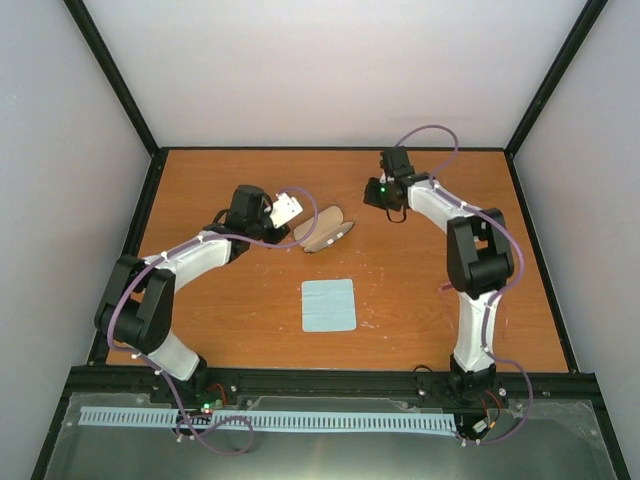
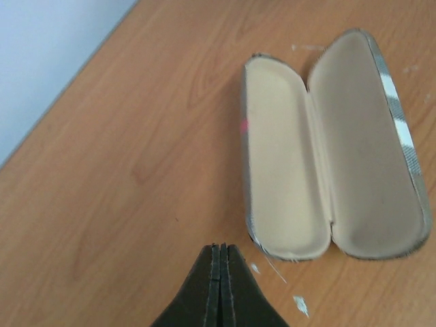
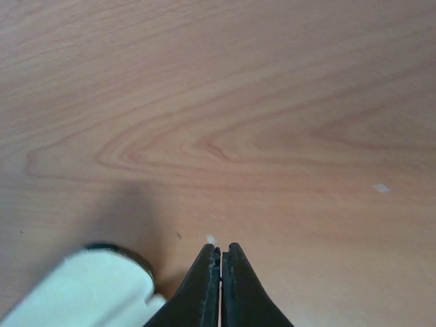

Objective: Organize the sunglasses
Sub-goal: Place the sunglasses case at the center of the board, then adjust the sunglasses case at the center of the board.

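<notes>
The sunglasses show in no view. The brown grey-striped case [image 1: 325, 232] lies open on the wooden table [image 1: 420, 290], its beige lining up and empty; it also shows in the left wrist view [image 2: 327, 150]. My left gripper [image 1: 288, 236] is shut and empty, just left of the case, with its tips [image 2: 220, 246] short of the case's near end. My right gripper [image 1: 385, 200] is shut and empty over bare wood at the back right, as the right wrist view [image 3: 221, 246] shows.
A light blue square cloth [image 1: 329, 305] lies flat in front of the case. A black frame and pale walls [image 1: 330, 70] bound the table. Small white flecks [image 2: 300, 305] mark the wood. A white rounded part [image 3: 88, 289] shows at the right wrist view's lower left.
</notes>
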Robot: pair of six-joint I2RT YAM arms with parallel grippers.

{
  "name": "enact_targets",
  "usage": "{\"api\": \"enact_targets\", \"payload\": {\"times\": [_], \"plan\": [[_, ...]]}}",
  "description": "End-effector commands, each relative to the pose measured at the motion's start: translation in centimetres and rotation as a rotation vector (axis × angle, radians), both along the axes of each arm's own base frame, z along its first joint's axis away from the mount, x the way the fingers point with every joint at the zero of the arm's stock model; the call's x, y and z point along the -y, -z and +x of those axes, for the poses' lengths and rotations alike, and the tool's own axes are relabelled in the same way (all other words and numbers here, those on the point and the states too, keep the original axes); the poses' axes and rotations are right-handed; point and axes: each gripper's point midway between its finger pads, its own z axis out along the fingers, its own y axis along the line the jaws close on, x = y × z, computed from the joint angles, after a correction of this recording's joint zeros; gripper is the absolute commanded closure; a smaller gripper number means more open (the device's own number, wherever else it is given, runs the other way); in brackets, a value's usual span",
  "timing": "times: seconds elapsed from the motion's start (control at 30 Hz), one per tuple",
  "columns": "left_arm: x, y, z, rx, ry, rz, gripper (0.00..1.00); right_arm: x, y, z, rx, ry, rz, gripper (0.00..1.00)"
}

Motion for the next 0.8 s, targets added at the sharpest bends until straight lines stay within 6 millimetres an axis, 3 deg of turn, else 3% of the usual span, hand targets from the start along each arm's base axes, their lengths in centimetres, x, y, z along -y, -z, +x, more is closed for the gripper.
{"api": "enact_targets", "payload": {"times": [0.0,0.27,0.77], "plan": [[-0.9,1.3,-1.0,-0.088,-0.023,-0.016,0.99,-2.0,3.1,-0.2,-0.165,-0.098,0.023,0.97],[-2.0,1.5,0.2,-0.080,-0.054,-0.014,0.99,-3.4,5.2,-2.0,-0.276,-0.139,0.050,0.97],[-2.4,2.0,0.4,-0.060,-0.047,-0.012,0.99,-6.7,5.5,-5.0,-0.324,-0.217,0.074,0.97]]}}
